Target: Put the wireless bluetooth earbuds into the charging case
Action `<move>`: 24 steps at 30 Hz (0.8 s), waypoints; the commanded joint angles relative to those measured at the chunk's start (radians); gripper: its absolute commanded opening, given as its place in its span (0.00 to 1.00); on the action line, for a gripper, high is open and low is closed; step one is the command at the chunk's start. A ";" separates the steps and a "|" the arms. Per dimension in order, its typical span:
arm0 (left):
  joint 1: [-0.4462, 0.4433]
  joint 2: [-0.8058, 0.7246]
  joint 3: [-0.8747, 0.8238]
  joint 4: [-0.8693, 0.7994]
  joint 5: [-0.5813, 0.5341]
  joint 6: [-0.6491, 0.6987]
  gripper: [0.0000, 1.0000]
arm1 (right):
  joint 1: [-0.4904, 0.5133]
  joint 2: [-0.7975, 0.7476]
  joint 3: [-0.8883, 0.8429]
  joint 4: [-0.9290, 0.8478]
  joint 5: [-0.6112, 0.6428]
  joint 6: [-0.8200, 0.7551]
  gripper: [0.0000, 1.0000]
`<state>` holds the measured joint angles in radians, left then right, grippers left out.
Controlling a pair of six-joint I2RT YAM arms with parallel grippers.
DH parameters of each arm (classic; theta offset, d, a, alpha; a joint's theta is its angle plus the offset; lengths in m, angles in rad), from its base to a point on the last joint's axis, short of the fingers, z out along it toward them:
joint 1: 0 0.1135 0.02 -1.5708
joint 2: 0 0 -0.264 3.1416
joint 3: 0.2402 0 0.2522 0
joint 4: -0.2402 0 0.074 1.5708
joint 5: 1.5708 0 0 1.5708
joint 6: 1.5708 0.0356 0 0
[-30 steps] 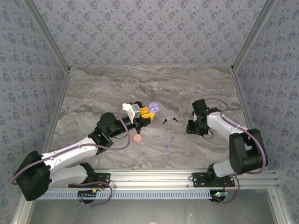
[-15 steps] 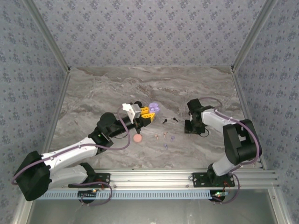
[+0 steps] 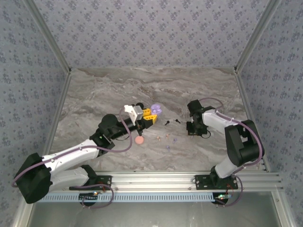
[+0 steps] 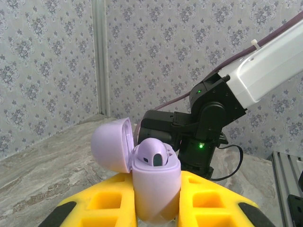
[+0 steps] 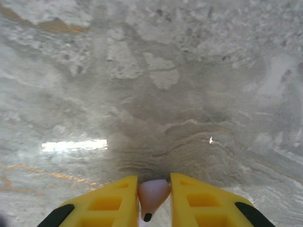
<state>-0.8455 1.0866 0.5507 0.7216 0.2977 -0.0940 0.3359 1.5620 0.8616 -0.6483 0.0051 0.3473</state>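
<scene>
My left gripper [image 3: 149, 116] is shut on a lilac charging case [image 4: 155, 187], held upright with its lid [image 4: 111, 144] swung open to the left. One lilac earbud [image 4: 152, 151] sits in the case. From above, the case [image 3: 156, 109] hangs over the table's middle. My right gripper [image 5: 154, 191] is shut on a pinkish-pale earbud [image 5: 152, 193], stem tip pointing toward the camera, low over bare marble. Seen from above, the right gripper [image 3: 191, 127] is right of the loose earbuds: two black [image 3: 167, 123], two pinkish [image 3: 158, 138], two lilac [image 3: 174, 139].
A pink round disc [image 3: 139, 140] lies just below the left gripper. The right arm's black wrist [image 4: 208, 111] stands close behind the case in the left wrist view. Patterned walls enclose the marble table [image 3: 104, 94]; open marble lies at the back and far left.
The right arm has swung its gripper a little to the left, toward the loose earbuds and the case. The left arm has held still with the case.
</scene>
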 commanded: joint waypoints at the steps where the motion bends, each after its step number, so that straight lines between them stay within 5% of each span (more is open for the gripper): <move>1: -0.006 -0.009 -0.005 0.029 -0.008 0.006 0.00 | 0.032 -0.111 0.047 -0.050 0.020 -0.001 0.23; 10: -0.007 0.043 0.012 0.068 0.011 -0.013 0.00 | 0.156 -0.440 0.218 -0.143 0.015 0.069 0.23; 24: -0.009 0.090 0.042 0.075 0.030 -0.017 0.00 | 0.412 -0.476 0.443 -0.072 0.082 0.119 0.22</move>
<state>-0.8455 1.1690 0.5606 0.7410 0.3027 -0.0982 0.7136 1.0744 1.2709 -0.7338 0.0429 0.4397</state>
